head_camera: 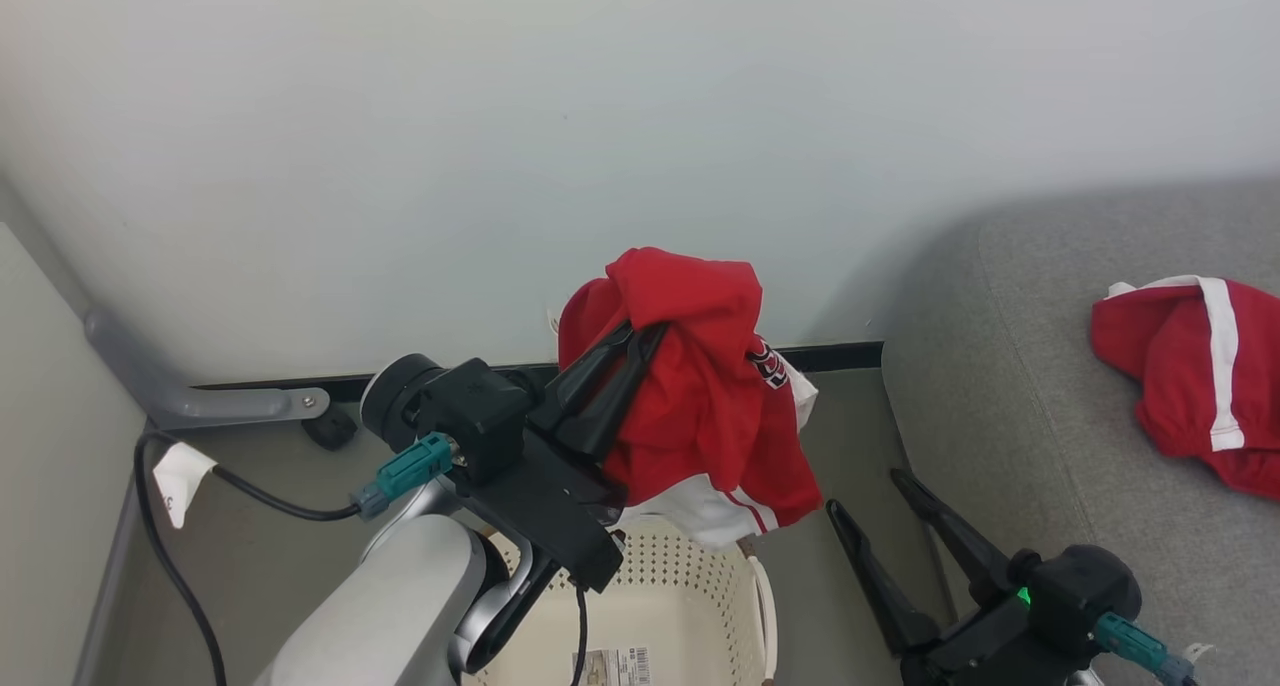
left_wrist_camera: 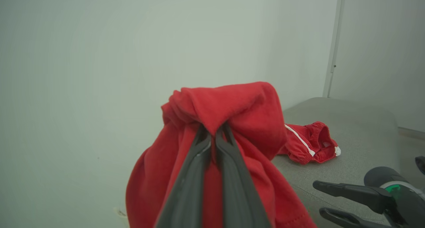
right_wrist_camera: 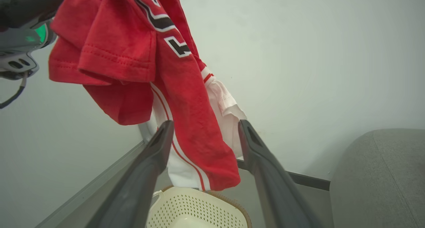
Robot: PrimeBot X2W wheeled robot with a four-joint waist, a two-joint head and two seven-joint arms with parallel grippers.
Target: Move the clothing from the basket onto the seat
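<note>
While my left pincer (head_camera: 640, 334) is clenched on a bunched fold of the red shirt (head_camera: 710, 416), the step in hand is passing it to my right pincer without a snag. Its white-striped hem hangs just above the basket (head_camera: 690, 576), so I judge a slightly higher lift should come before the swing, or the tail may drag on the rim. I hold only a pinch near the top of the cloth, so a slow, even handover should keep it from slipping.

Further right, my right pincer (head_camera: 867, 491) is spread wide and grasps nothing. It sits low between basket and seat, and should close on the shirt to take it over.

A black cable (head_camera: 280, 509) trails over the grey floor (head_camera: 260, 566) at the left. A plain pale wall (head_camera: 640, 116) stands behind. On the right, the seat (head_camera: 1040, 396) is a soft, rounded grey woven cushion. The red shorts (head_camera: 1190, 376) lie on it, and I would release the shirt beside them.
</note>
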